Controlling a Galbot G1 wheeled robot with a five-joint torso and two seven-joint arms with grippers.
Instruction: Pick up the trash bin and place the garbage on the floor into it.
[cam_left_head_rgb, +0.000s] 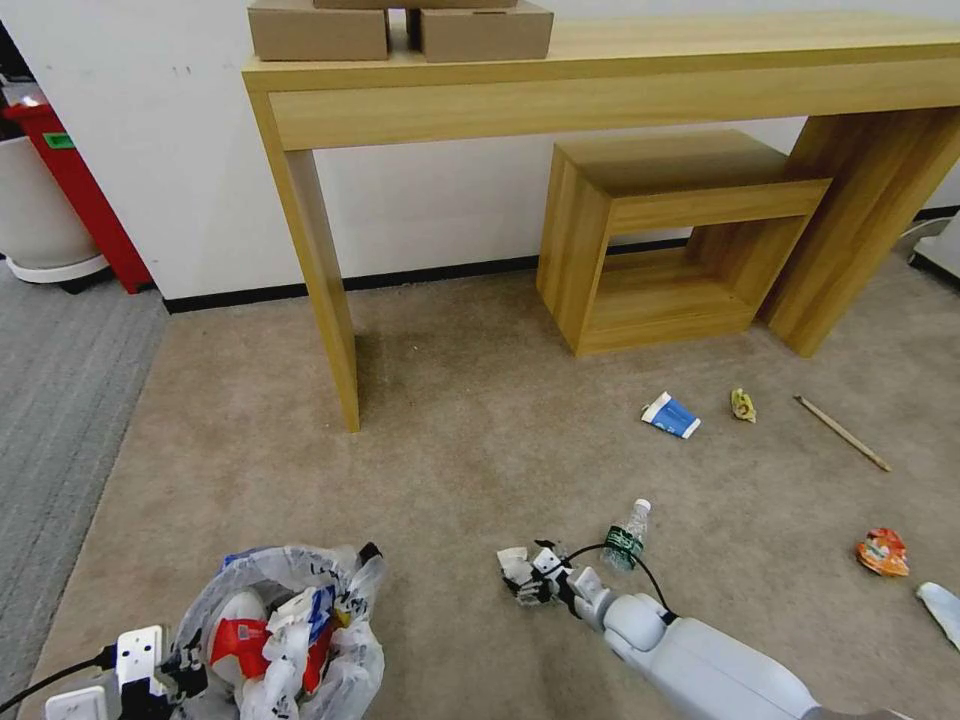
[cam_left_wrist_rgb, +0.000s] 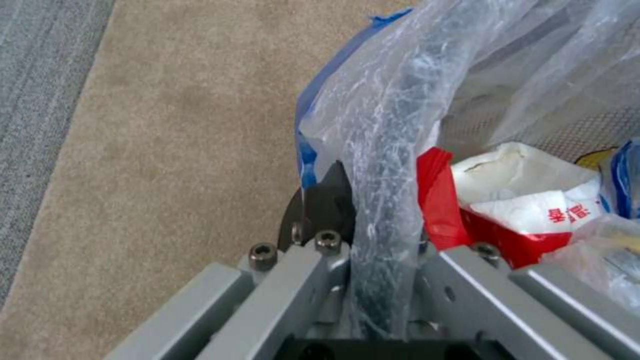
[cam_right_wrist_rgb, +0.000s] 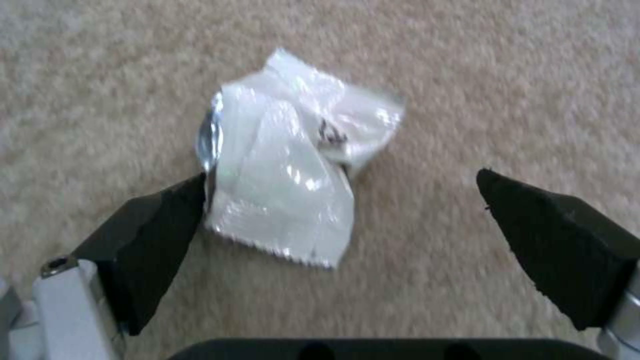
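The right gripper (cam_right_wrist_rgb: 343, 200) is hovering wide open over a white wrapper (cam_right_wrist_rgb: 293, 175) lying on the carpet (cam_left_head_rgb: 480, 420), one pad (cam_right_wrist_rgb: 153, 225) touching its edge. The left gripper (cam_left_wrist_rgb: 373, 260) is clamping the bin (cam_left_head_rgb: 290, 630) rim at near left, litter lying inside.

My left claw (cam_left_head_rgb: 165, 685) sits at my near left, closed on the rim of the trash bin (cam_left_head_rgb: 290, 625), which holds several wrappers and cartons. My right claw (cam_right_wrist_rgb: 340, 220) is low over the floor (cam_left_head_rgb: 470, 430) ahead of me, jaws spread, with a crumpled packet (cam_right_wrist_rgb: 293, 175) lying between them, touching one finger. A bottle (cam_left_head_rgb: 627, 537) lies just beyond and right of that claw. Farther right and back lie a carton (cam_left_head_rgb: 670, 414), a small scrap (cam_left_head_rgb: 742, 404) and a stick (cam_left_head_rgb: 842, 432), in that order. A wrapper (cam_left_head_rgb: 882, 551) lies at far right, a slipper (cam_left_head_rgb: 940, 610) nearer me beside it. The bench (cam_left_head_rgb: 600, 75) stands against the wall behind, boxes (cam_left_head_rgb: 400, 30) on its left end, a low shelf unit (cam_left_head_rgb: 670, 235) beneath.
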